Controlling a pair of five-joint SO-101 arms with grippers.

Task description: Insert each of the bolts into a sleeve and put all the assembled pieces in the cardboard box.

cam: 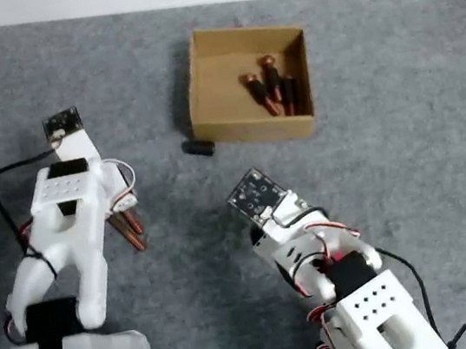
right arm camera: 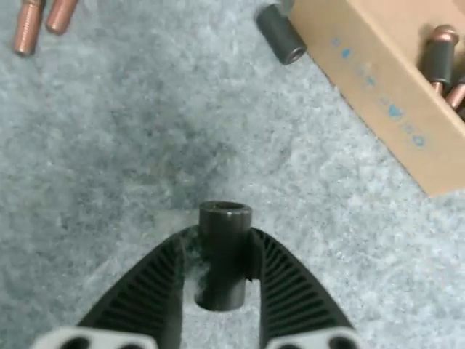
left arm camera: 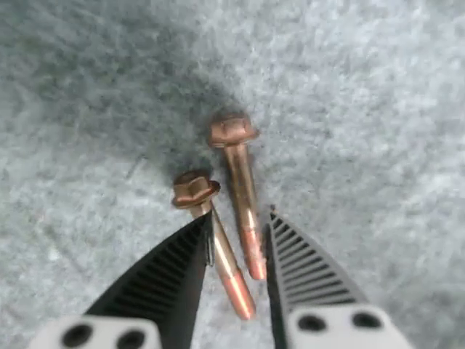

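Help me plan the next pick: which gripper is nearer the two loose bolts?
Left. The left gripper is right at the bolts, jaws open astride their shanks. The right gripper, shut on a sleeve, is well away from them.

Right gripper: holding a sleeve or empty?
Holding. A black sleeve sits pinched between the fingers of the right gripper, its open end pointing away from the wrist.

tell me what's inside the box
Copper bolts in dark sleeves lie together by one wall of the box. They overlap, so their count is unclear; the near wall hides some floor.
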